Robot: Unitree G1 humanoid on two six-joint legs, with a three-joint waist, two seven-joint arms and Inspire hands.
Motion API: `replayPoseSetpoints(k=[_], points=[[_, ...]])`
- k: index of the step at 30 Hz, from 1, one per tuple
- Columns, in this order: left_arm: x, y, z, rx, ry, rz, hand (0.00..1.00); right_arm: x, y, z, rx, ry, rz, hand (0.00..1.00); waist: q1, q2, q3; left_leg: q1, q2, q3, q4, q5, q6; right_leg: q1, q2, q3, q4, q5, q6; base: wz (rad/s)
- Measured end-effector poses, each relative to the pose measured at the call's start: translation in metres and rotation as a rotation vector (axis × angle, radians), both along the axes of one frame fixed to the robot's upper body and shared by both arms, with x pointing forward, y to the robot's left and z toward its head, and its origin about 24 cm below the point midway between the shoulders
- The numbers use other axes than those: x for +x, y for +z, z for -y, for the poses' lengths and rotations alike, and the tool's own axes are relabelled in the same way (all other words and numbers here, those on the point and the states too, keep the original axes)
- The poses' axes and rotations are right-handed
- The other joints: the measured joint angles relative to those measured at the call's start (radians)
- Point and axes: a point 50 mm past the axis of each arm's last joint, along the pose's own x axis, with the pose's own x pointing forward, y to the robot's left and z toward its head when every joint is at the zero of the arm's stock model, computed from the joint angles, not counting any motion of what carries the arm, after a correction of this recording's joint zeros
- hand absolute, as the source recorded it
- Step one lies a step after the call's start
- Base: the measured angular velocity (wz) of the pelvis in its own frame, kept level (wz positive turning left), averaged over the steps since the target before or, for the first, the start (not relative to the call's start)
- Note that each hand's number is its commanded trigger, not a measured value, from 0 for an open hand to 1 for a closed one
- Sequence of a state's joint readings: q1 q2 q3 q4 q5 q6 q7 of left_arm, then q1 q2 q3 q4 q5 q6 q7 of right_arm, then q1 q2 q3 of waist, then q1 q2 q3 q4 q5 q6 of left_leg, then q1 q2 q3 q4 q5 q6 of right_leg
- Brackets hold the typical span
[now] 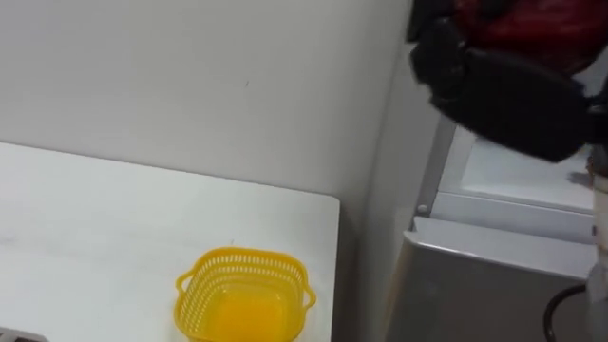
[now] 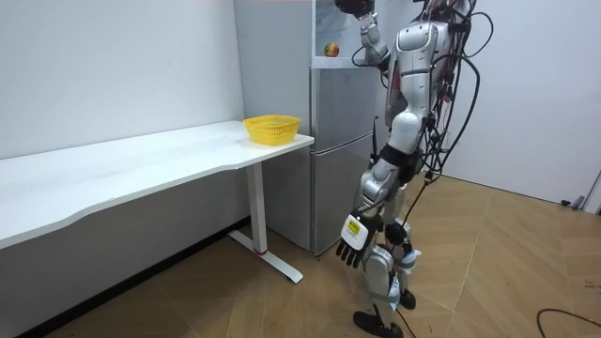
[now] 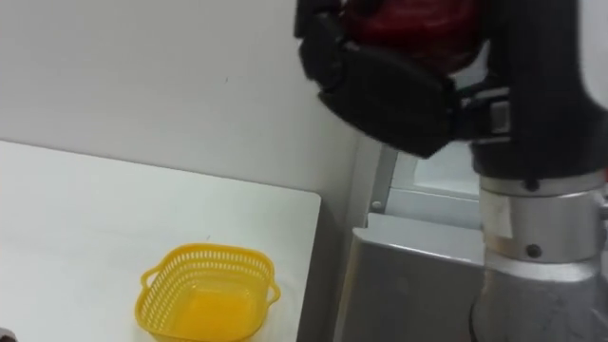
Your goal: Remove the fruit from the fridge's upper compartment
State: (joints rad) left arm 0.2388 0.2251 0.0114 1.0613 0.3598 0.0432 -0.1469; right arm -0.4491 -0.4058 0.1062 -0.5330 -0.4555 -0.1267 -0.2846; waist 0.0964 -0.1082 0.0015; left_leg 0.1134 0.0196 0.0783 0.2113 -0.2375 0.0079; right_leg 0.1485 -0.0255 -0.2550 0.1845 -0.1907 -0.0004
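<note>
Upper right, the right hand's (image 3: 389, 90) fingers gripped a red item (image 3: 408, 21), held clear of the upper fridge (image 1: 508, 176), likely bound for the yellow basket (image 1: 242, 256) on the worktop (image 1: 95, 228); the left hand (image 2: 353, 242) hung slack.

Silver-grey humanoid body with black joints; dark cables loop about the shoulders and torso. Black, blocky-fingered right hand (image 3: 389, 95) on a silver cylindrical forearm with a black wrist band and small dark screws. Black left hand (image 2: 355, 248) bearing a pale tag on its back.

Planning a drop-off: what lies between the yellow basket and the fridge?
Bare table beside the basket, then a narrow gap to the fridge, in both eye views.
</note>
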Motion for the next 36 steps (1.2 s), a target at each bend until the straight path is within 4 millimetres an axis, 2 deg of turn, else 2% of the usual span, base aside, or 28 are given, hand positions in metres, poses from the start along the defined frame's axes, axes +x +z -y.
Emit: replayPoseSetpoints(k=[4,7,8,10,12,13,15,22,23,26,27,30,36], points=[[0.001,0.000,-0.002,-0.002,-0.018,-0.013,0.00,0.008,-0.010,-0.008,-0.077,-0.015,-0.048,1.00,0.028,-0.016,0.0080,-0.020,-0.002,-0.018,0.001,0.001,0.001,-0.009,-0.004,-0.024,0.002,0.000,0.000,0.13],[0.003,0.002,-0.009,0.006,-0.019,-0.015,0.00,0.024,-0.028,-0.013,-0.155,-0.026,-0.154,1.00,0.050,-0.045,0.0074,-0.040,-0.005,-0.040,0.010,0.003,-0.002,-0.014,-0.003,-0.054,0.002,0.000,0.000,0.22],[0.004,0.003,-0.011,0.011,-0.018,-0.014,0.00,0.031,-0.035,-0.012,-0.177,-0.040,-0.204,1.00,0.066,-0.058,0.0014,-0.050,-0.005,-0.044,0.014,0.004,-0.003,-0.020,-0.003,-0.061,0.002,0.000,0.000,0.23],[0.008,0.003,-0.012,0.013,-0.022,-0.005,0.00,0.042,-0.043,-0.008,-0.189,-0.077,-0.261,1.00,0.092,-0.074,0.0083,-0.062,-0.008,-0.061,0.031,0.005,-0.003,-0.021,-0.004,-0.070,0.002,0.000,0.000,0.23],[0.013,0.004,-0.014,0.018,-0.024,0.006,0.00,0.055,-0.059,-0.004,-0.217,-0.112,-0.343,1.00,0.130,-0.098,0.0126,-0.086,-0.010,-0.082,0.044,0.005,-0.003,-0.033,-0.004,-0.081,0.001,0.000,0.000,0.21],[0.015,0.005,-0.015,0.021,-0.026,0.010,0.00,0.058,-0.065,-0.003,-0.230,-0.122,-0.369,1.00,0.134,-0.105,0.0125,-0.092,-0.011,-0.087,0.046,0.005,-0.003,-0.036,-0.004,-0.086,0.001,0.000,0.000,0.27],[0.020,0.007,-0.021,0.027,-0.033,0.015,0.00,0.069,-0.088,-0.002,-0.293,-0.153,-0.486,1.00,0.155,-0.128,0.0113,-0.119,-0.013,-0.103,0.059,0.005,-0.003,-0.048,-0.004,-0.099,0.001,0.000,0.000,0.28],[0.024,0.011,-0.030,0.040,-0.006,0.028,0.00,0.085,-0.125,0.002,-0.377,-0.183,-0.660,1.00,0.204,-0.141,0.0154,-0.145,-0.018,-0.126,0.075,0.005,-0.003,-0.063,-0.007,-0.107,0.001,0.000,0.000,0.11],[0.022,0.011,-0.032,0.039,0.017,0.028,0.00,0.091,-0.132,0.004,-0.382,-0.189,-0.705,1.00,0.208,-0.142,0.0182,-0.148,-0.018,-0.131,0.076,0.005,-0.003,-0.063,-0.007,-0.116,-0.001,0.000,0.000,0.05],[0.026,0.013,-0.037,0.052,0.039,0.046,0.00,0.105,-0.156,0.019,-0.380,-0.234,-0.842,1.00,0.217,-0.150,0.0195,-0.164,-0.018,-0.138,0.068,0.005,-0.004,-0.069,-0.007,-0.142,0.000,0.000,0.000,0.11],[0.026,0.014,-0.039,0.058,0.038,0.048,0.00,0.108,-0.165,0.028,-0.367,-0.268,-0.899,1.00,0.231,-0.156,0.0159,-0.173,-0.019,-0.139,0.062,0.008,-0.005,-0.078,-0.008,-0.151,0.001,0.000,0.000,0.09],[0.028,0.015,-0.041,0.070,0.040,0.051,0.00,0.114,-0.173,0.040,-0.328,-0.316,-0.972,1.00,0.242,-0.170,0.0146,-0.196,-0.019,-0.140,0.061,0.015,-0.008,-0.099,-0.009,-0.161,0.001,0.000,-0.001,0.06],[0.030,0.015,-0.041,0.077,0.035,0.047,0.00,0.125,-0.172,0.051,-0.303,-0.362,-1.007,1.00,0.255,-0.183,0.0241,-0.229,-0.018,-0.145,0.064,0.031,-0.013,-0.131,-0.009,-0.161,0.003,0.002,-0.003,0.06]])
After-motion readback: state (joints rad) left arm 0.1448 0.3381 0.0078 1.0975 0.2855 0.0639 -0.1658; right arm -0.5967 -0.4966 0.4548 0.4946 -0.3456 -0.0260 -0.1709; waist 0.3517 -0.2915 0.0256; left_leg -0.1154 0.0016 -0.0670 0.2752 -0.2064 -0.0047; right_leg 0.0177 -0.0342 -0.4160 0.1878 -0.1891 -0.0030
